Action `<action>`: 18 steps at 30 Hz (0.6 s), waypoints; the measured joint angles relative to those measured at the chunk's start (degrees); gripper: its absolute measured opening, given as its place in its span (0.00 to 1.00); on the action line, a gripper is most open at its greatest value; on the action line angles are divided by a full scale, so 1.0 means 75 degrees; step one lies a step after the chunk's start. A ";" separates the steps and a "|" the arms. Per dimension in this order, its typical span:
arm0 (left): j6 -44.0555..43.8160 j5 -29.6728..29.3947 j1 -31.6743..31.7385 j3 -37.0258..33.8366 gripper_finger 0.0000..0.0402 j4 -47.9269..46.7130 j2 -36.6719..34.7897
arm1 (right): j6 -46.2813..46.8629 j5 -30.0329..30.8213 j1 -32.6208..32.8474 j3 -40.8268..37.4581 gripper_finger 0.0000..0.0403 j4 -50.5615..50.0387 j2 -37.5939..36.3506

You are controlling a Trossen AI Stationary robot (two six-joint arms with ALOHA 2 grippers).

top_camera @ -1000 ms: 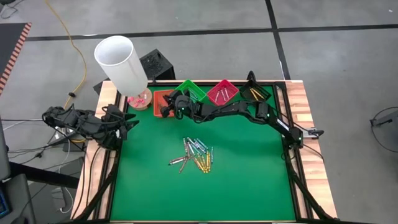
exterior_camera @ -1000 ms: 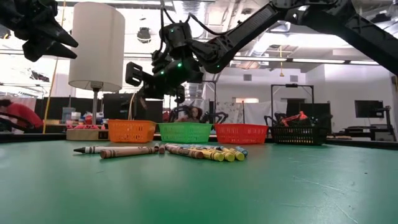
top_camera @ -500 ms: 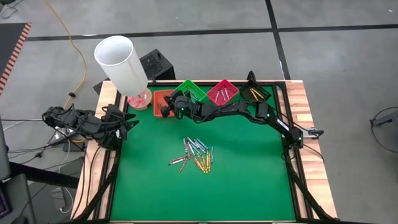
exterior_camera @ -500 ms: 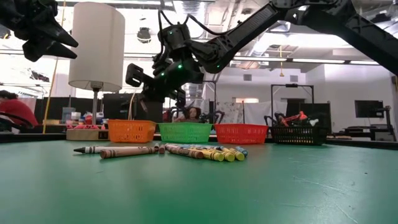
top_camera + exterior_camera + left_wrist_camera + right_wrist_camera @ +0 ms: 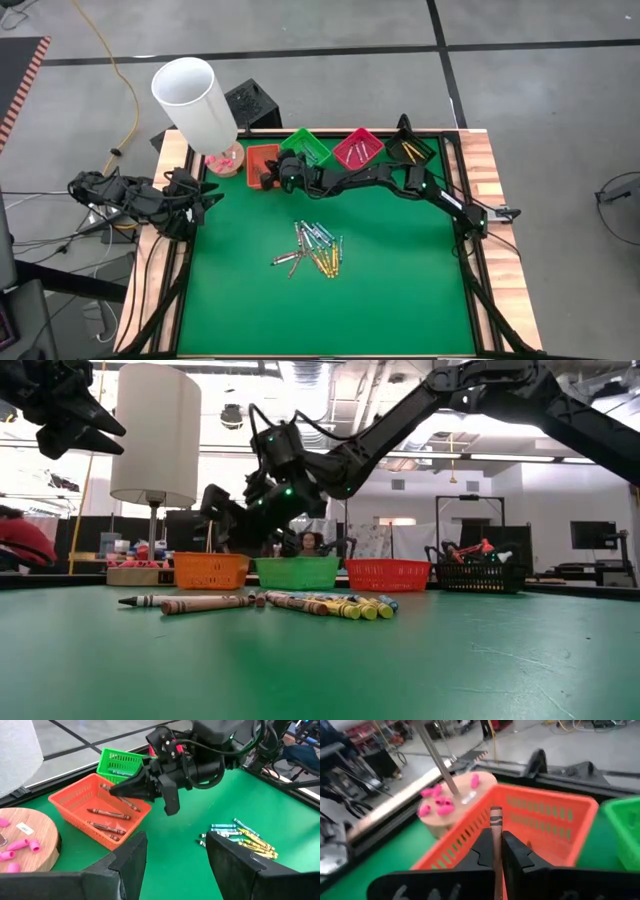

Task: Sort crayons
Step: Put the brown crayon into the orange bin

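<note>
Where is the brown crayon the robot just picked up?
The brown crayon sits pinched in the right gripper's fingers, poised over the orange tray at the table's far left, beside the green tray.

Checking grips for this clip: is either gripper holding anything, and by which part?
The right gripper pinches a brown crayon partway along its length, one end sticking out past the fingertips over the orange tray. The left gripper is open and holds nothing.
</note>
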 joint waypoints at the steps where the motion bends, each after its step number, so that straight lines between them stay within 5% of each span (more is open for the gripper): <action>1: 0.0000 0.0000 0.0000 0.0000 0.48 0.0005 0.0000 | -0.0011 -0.0003 0.0000 -0.0003 0.05 -0.0019 0.0013; 18: 0.0000 0.0012 0.0003 0.0000 0.48 0.0002 0.0000 | -0.0778 -0.0038 0.0215 0.0568 0.32 -0.0377 0.0041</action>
